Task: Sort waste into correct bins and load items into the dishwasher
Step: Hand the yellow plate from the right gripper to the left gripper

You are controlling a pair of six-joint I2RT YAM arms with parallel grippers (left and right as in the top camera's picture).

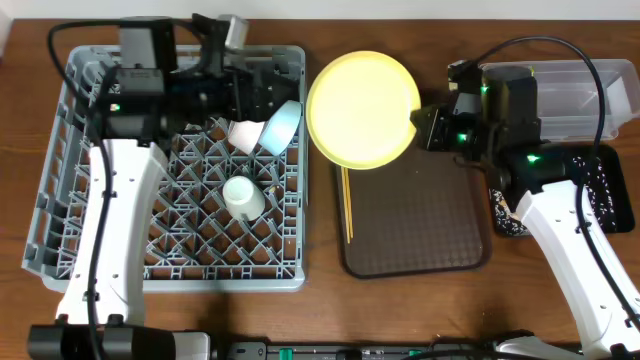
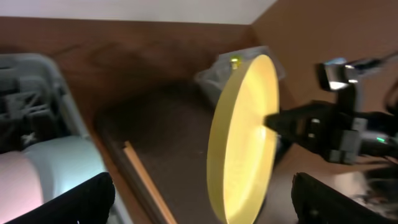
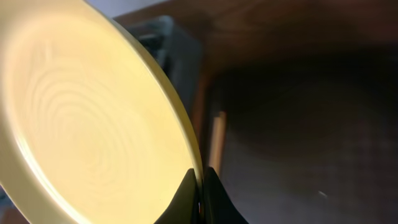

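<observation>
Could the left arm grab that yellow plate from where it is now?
Probably yes. The left gripper is open and faces the near edge of the plate, with nothing between them. The right gripper pinches the far rim, holding it up over the brown tray.

Rack [image 1: 60, 230] left, serving tray [image 1: 420, 240] middle.
In the rack, a cup [image 1: 243, 197] lay before two bowls [image 1: 280, 125]; chopsticks [image 1: 348, 205] lay on the serving tray's left, the plate [image 1: 363, 108] above its rear; rightward, a tub [image 1: 570, 100] stood behind a shallow tray [image 1: 600, 190].
</observation>
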